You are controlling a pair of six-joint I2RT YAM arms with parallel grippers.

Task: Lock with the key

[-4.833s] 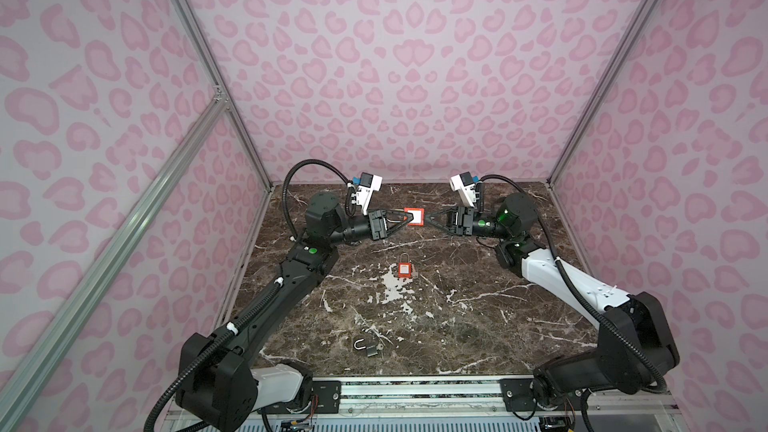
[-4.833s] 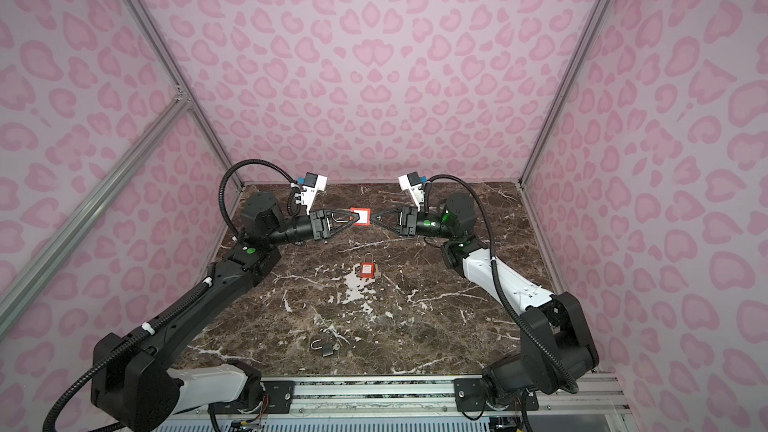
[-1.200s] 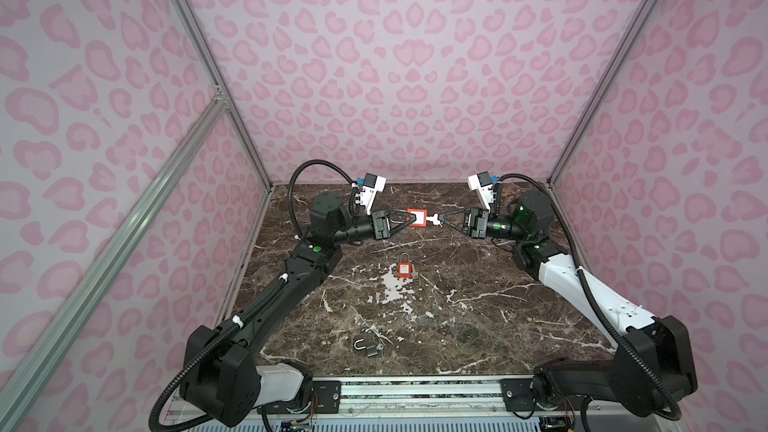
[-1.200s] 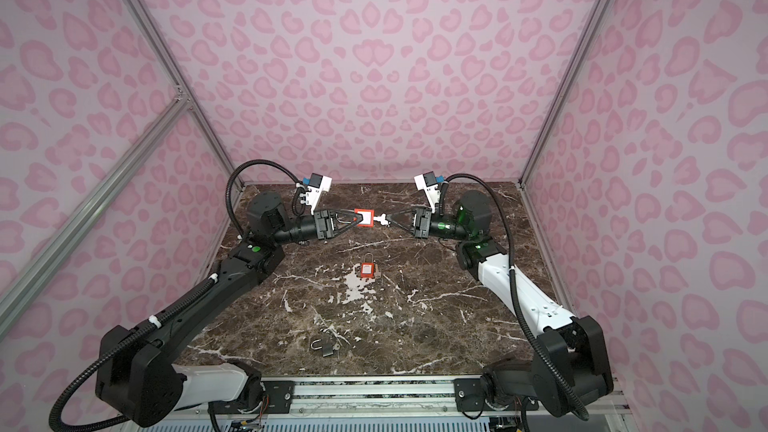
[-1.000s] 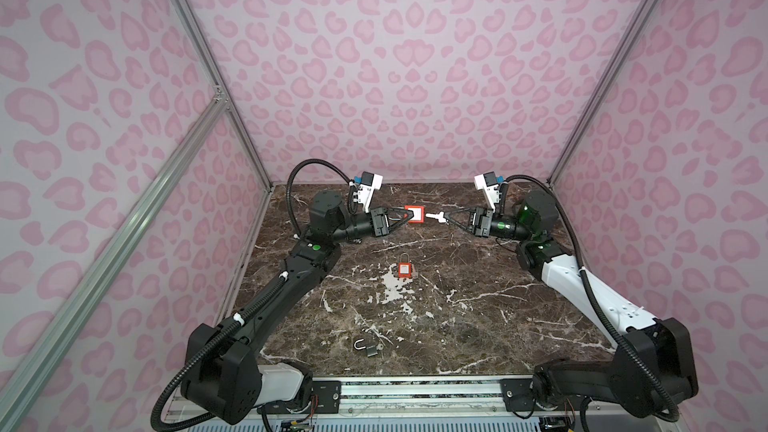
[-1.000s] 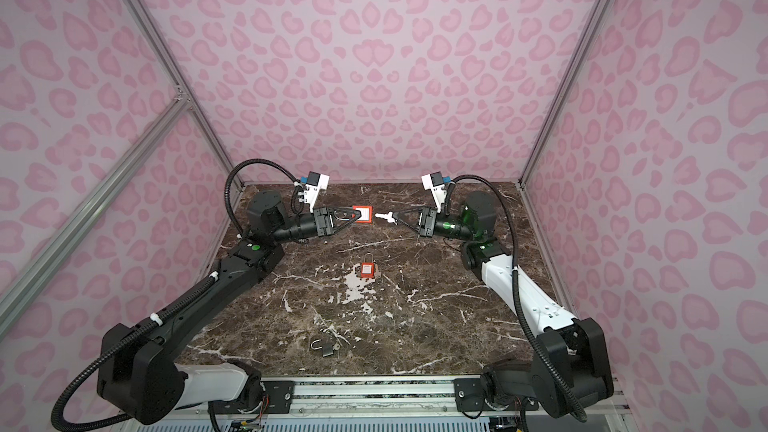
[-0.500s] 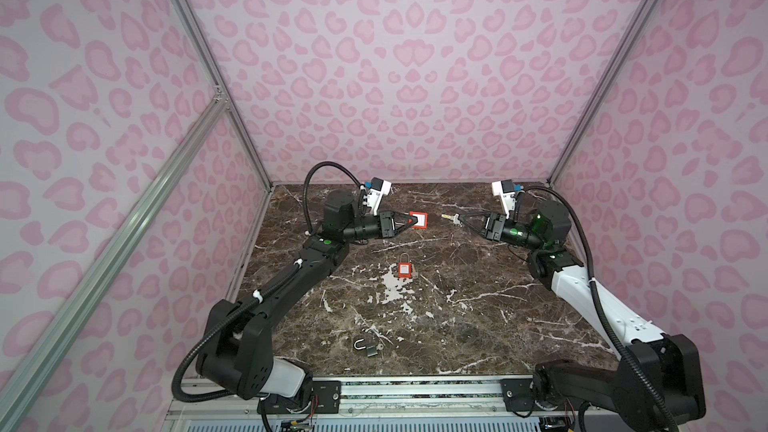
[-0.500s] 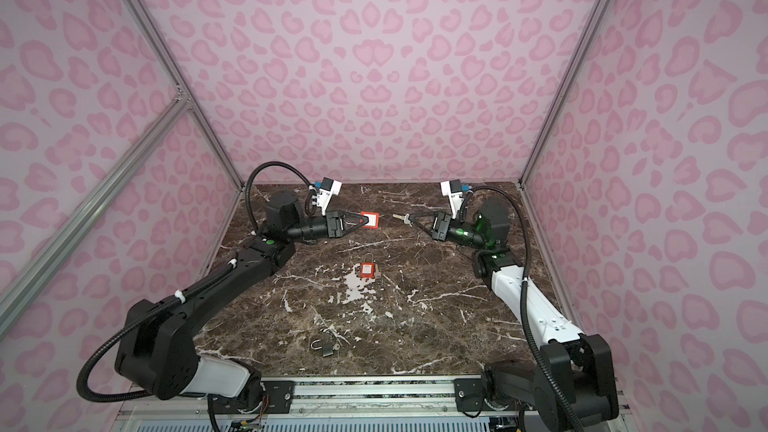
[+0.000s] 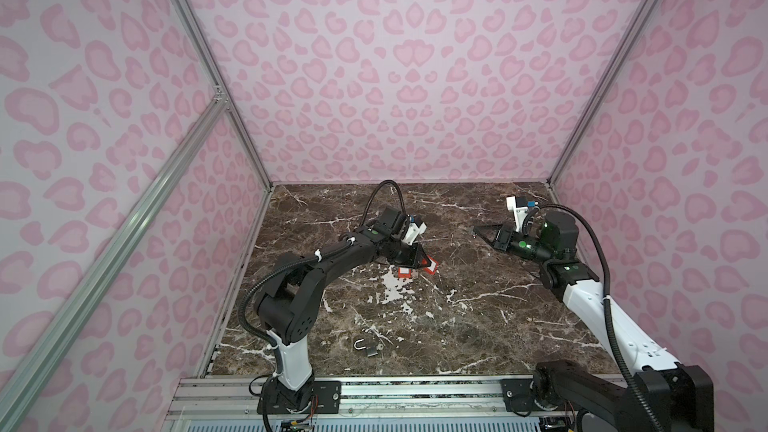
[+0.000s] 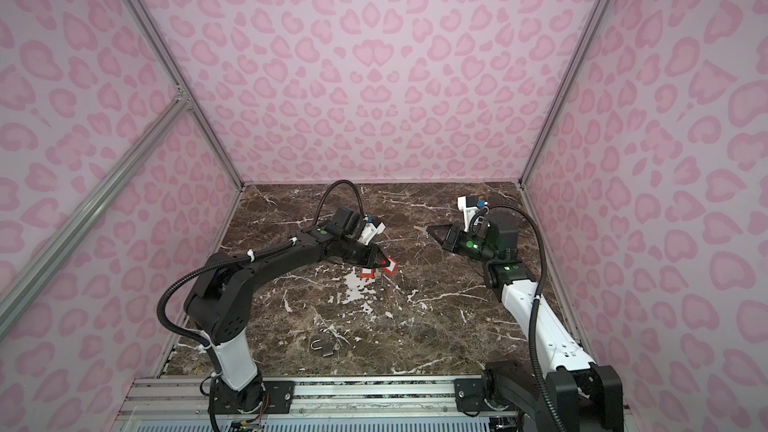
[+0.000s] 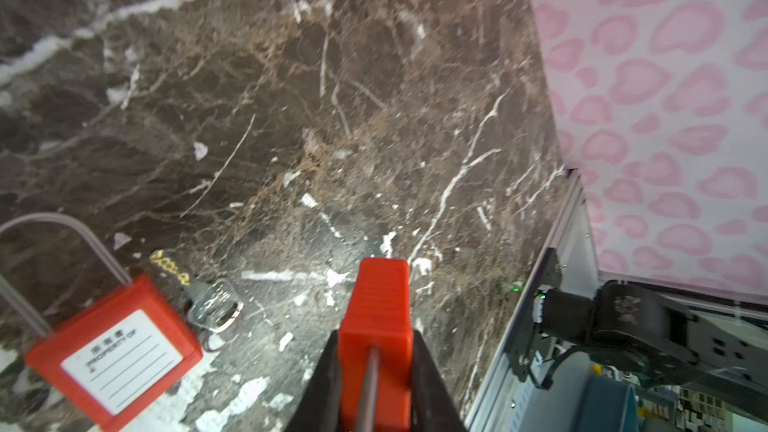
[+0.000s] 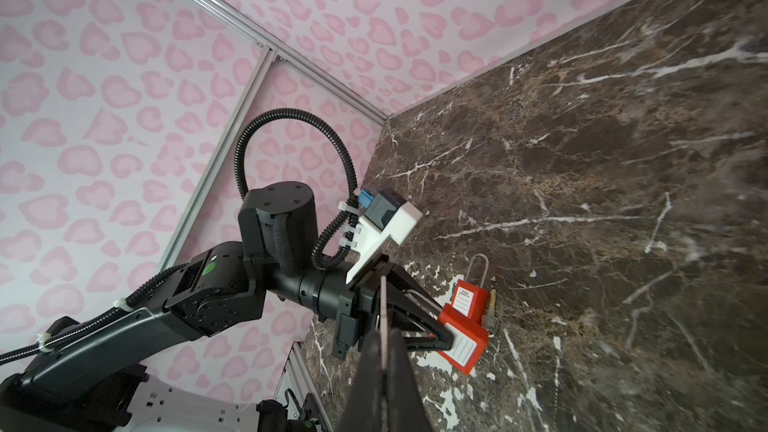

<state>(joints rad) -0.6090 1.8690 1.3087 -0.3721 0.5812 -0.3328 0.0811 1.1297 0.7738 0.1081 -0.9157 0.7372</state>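
My left gripper (image 9: 424, 262) is shut on the body of a red padlock (image 11: 376, 317), low over the marble beside a second red padlock (image 11: 116, 359) that lies flat. The held padlock (image 12: 463, 347) shows its white label in the right wrist view, and its shackle runs back between the jaws. My right gripper (image 12: 384, 334) is shut on the key (image 12: 384, 309), seen edge-on as a thin blade. In both top views that gripper (image 10: 428, 229) hangs raised at the right rear, well apart from the padlock.
Next to the lying padlock (image 9: 405, 272) is a ringed silver key (image 11: 214, 305) with a brass blade (image 11: 170, 270). A small silver padlock (image 9: 368, 347) lies near the front edge. Pink patterned walls close in the marble table (image 9: 478, 317) on three sides.
The left gripper has swung down and toward the middle with its red padlock, ending beside the lying one. The right gripper has drawn back to the right with the key.
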